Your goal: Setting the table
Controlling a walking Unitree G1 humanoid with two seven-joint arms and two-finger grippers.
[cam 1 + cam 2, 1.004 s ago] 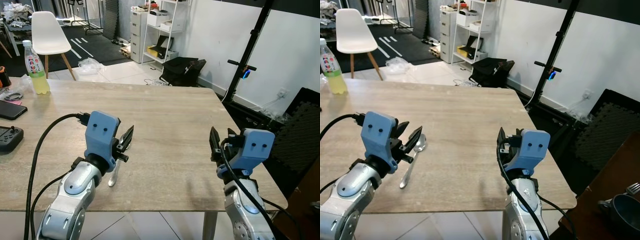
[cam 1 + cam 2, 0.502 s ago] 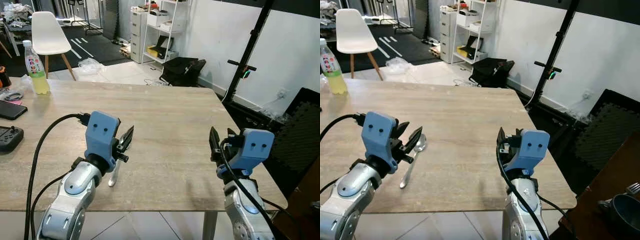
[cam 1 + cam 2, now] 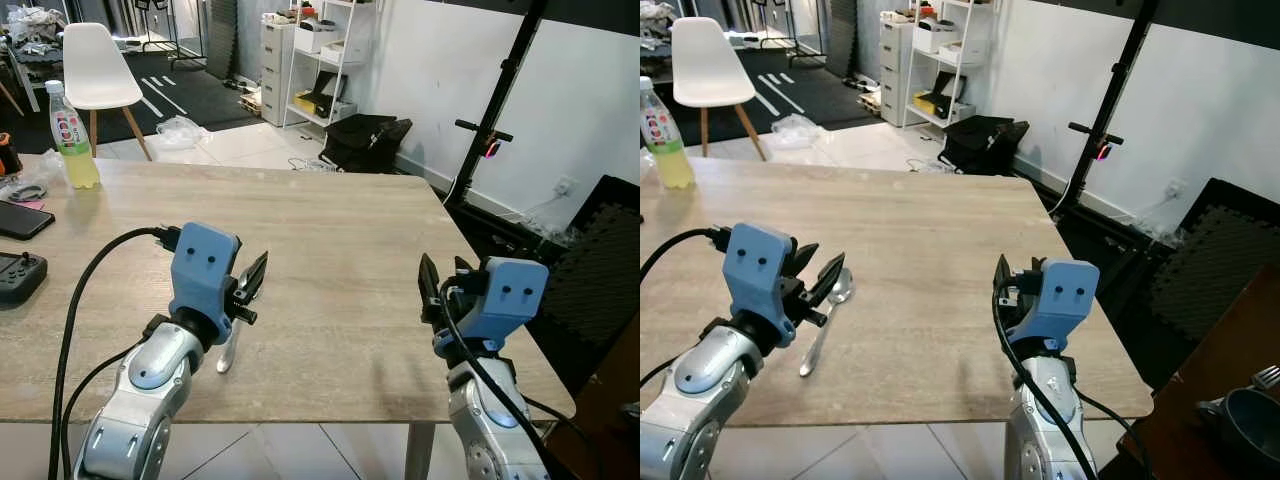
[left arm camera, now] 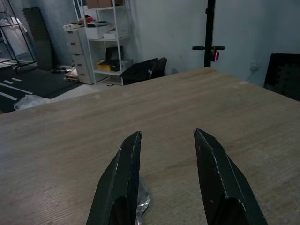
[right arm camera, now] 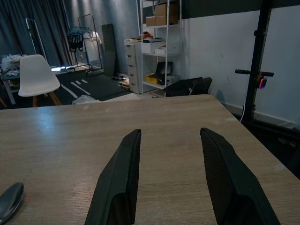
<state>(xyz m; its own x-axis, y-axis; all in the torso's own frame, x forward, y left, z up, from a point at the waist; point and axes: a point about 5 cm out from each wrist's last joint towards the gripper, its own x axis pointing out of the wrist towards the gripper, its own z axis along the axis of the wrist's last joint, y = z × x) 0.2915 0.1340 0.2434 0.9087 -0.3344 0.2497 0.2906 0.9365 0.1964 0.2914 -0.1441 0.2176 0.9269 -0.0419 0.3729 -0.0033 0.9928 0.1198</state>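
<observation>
A metal spoon (image 3: 824,325) lies on the wooden table (image 3: 330,250), its bowl partly hidden behind the left gripper (image 3: 820,275) and cut off by the frame edge in both wrist views. At the far left, a phone (image 3: 22,219) and a dark controller (image 3: 17,275) are cropped by the picture's edge. The drink bottle (image 3: 72,136) label is too small to read. A dark pot (image 3: 1238,425) near right is cut off.
</observation>
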